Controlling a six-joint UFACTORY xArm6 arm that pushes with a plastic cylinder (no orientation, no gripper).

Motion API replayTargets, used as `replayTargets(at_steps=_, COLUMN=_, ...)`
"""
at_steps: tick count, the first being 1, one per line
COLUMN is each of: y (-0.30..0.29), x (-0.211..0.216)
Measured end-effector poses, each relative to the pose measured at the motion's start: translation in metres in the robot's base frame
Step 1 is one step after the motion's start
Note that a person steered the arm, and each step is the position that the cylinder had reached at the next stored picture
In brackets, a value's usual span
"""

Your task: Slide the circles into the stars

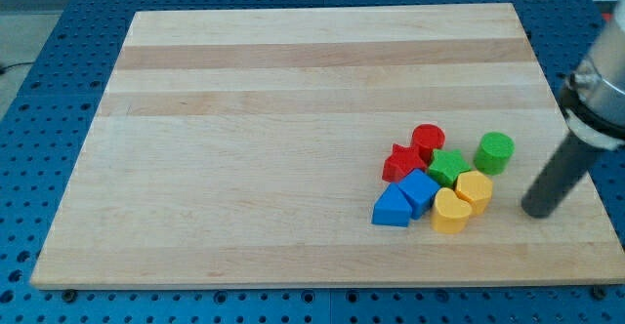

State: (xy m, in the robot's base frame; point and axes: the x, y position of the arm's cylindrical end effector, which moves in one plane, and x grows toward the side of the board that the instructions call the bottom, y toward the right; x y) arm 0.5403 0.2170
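Note:
A red circle (428, 139) touches a red star (401, 162) at its lower left. A green star (449, 167) sits just right of the red star. A green circle (495, 152) stands a small gap to the right of the green star. My tip (536, 211) rests on the board at the right, below and to the right of the green circle, apart from all blocks.
A blue cube (420, 190), a blue wedge-shaped block (392, 208), a yellow heart (450, 211) and a yellow hexagon (475, 189) crowd just below the stars. The wooden board (293, 119) ends close to the tip's right.

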Motion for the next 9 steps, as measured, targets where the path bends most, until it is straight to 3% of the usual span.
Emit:
replayTargets(at_steps=3, y=-0.055, x=-0.004)
replayTargets(at_steps=5, y=0.091, x=-0.051)
replayTargets(at_steps=8, y=-0.064, x=-0.070)
replayTargets(at_steps=9, y=-0.061, x=-0.085)
